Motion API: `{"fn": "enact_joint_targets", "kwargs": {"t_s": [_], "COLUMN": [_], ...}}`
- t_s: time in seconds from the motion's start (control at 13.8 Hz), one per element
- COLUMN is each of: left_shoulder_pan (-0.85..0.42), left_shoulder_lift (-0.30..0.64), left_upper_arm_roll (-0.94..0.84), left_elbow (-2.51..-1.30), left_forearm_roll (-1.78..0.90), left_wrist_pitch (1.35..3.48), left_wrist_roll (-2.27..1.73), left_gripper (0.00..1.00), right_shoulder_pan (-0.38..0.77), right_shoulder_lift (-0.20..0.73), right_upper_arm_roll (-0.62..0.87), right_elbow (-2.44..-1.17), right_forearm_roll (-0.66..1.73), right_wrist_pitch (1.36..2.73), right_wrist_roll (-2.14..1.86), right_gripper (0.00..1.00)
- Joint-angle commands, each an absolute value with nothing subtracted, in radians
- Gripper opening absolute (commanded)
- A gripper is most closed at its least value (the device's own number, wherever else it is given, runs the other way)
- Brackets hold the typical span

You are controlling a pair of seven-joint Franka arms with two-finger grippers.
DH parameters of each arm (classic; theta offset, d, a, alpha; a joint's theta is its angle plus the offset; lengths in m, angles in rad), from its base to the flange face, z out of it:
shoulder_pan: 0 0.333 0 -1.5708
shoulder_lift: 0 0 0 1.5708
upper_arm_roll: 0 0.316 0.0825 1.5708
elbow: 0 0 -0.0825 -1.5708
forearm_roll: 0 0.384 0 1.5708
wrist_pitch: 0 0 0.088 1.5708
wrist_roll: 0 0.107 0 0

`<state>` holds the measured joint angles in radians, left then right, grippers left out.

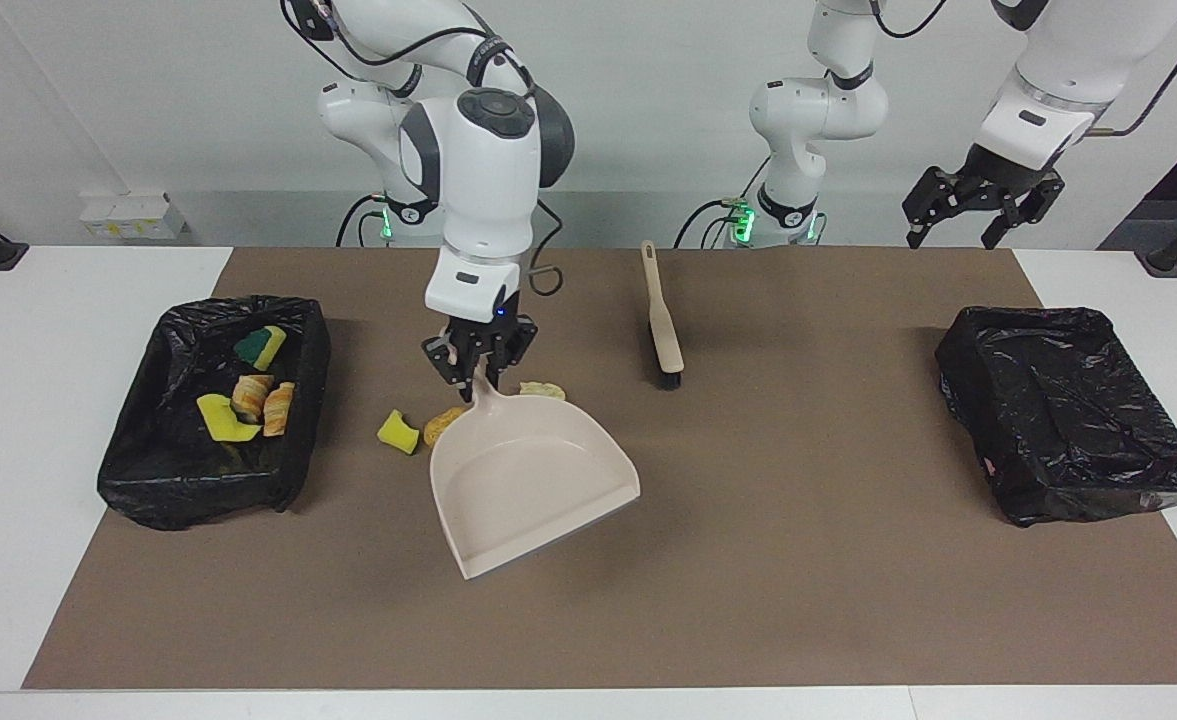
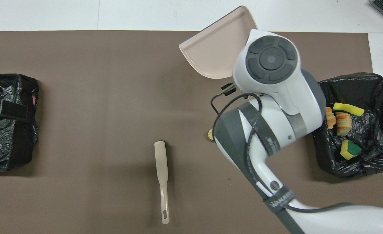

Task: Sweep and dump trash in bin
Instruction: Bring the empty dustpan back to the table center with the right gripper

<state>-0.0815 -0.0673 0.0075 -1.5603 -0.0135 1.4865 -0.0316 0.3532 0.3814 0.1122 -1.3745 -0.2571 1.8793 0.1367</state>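
Brown mat (image 1: 748, 560): I'm seeing R gripper (image 1: 476, 385) clamping dustpan (image 1: 533, 485) handle over loose trash (image 1: 398, 431) mid-mat; more sitting in bin (image 1: 128, 480). L gripper (image 1: 983, 205) hanging wide, waiting near other bin.

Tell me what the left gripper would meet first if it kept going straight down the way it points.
The left gripper, open, hangs near the left arm's end of the table, pointing down. Straight below looks like bare brown mat, just beside the black-bagged bin; depth is unclear, so the bin's rim is possible.
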Motion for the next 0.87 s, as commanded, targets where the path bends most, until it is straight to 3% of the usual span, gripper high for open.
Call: {"fn": "enact_joint_targets", "kwargs": {"t_s": [0.0, 0.43, 0.8], "left_shoulder_pan": [-0.064, -0.064, -0.064], "left_shoulder_lift": [-0.078, -0.078, -0.078], "left_upper_arm_roll": [0.003, 0.003, 0.003], "left_elbow": [-1.566, -1.566, -1.566], "left_forearm_roll": [-0.015, -0.015, -0.015], "left_wrist_pitch": [1.473, 1.473, 1.473], "left_wrist_roll": [-0.032, -0.032, -0.032], "left_gripper": [1.0, 1.0, 1.0], "right_shoulder_pan": [0.415, 0.566, 0.595], "right_shoulder_lift": [0.587, 0.771, 0.804], "right_upper_arm_roll": [0.11, 0.109, 0.155], "right_elbow": [-1.108, -0.977, -0.977], "right_forearm_roll": [-0.219, -0.212, -0.14], "right_wrist_pitch": [1.809, 1.828, 1.861], "right_wrist_roll": [0.361, 0.73, 0.82], "right_gripper": [0.0, 0.0, 0.0]}}
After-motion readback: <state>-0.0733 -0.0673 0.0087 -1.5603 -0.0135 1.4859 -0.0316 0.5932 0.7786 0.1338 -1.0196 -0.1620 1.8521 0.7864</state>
